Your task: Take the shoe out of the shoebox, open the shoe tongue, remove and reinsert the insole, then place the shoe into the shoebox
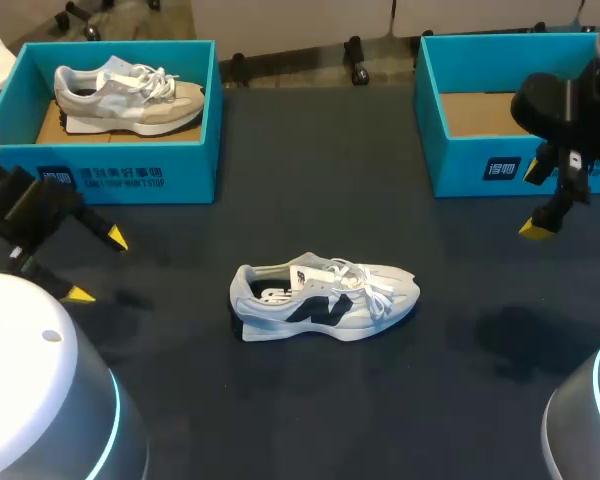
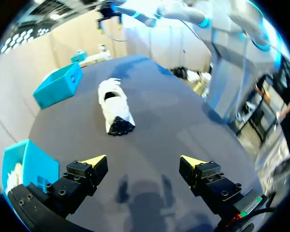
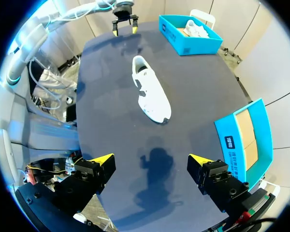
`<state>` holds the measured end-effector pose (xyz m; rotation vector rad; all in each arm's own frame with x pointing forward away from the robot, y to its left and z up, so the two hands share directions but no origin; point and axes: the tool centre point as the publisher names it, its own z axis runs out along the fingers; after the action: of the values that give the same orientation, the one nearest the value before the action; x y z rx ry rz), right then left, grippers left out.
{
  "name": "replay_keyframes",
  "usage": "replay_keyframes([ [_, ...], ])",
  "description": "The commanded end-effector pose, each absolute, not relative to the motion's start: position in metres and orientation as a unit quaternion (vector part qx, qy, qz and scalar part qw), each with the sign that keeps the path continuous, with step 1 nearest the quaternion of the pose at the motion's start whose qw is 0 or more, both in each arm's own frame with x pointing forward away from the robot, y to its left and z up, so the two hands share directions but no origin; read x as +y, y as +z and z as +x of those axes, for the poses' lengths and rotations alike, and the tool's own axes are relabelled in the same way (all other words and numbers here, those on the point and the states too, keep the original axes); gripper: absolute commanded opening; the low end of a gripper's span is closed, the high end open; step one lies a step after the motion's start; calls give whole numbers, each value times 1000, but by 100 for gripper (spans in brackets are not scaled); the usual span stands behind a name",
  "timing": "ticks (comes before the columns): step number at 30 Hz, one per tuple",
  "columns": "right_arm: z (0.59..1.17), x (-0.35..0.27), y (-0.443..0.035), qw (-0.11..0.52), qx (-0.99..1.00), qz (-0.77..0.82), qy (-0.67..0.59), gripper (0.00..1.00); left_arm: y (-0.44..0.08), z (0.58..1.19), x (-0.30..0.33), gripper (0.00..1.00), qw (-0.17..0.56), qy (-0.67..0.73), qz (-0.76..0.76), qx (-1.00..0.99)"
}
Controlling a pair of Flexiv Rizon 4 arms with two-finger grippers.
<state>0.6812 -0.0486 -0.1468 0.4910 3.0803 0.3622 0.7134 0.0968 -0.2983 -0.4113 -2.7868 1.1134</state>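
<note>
The dark desk (image 1: pixel 280 190) carries a pale shoe (image 1: pixel 323 298) standing on its sole near the centre, toe toward 3 o'clock. A teal shoebox (image 1: pixel 130 168) sits at 10 o'clock and a second teal shoebox (image 1: pixel 460 165) at 2 o'clock.

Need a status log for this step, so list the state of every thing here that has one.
shoe, out of the boxes, upright on its sole on the table, laced, untouched.
left shoebox, open, holds a second shoe.
right shoebox, open, no shoe seen inside.
left claw, open, empty.
right claw, open, empty.
</note>
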Motion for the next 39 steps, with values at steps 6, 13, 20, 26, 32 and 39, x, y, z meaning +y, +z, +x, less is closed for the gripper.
replay_keyframes([
  [6,683,-48,-147,-1,981,157,114,100,-316,743,92,100,42,485,-1,-874],
  [13,683,-48,-147,-1,981,157,114,100,-332,756,86,100,18,519,33,-854],
  [20,683,-48,-147,-1,981,157,114,100,-354,755,82,100,8,527,31,-850],
  [26,683,-48,-147,-1,981,157,114,100,-367,747,75,100,7,531,22,-847],
  [32,683,-48,-147,-1,981,157,114,100,-380,737,66,100,26,528,8,-849],
  [39,683,-48,-147,-1,981,157,114,100,-380,737,66,100,26,528,8,-849],
])
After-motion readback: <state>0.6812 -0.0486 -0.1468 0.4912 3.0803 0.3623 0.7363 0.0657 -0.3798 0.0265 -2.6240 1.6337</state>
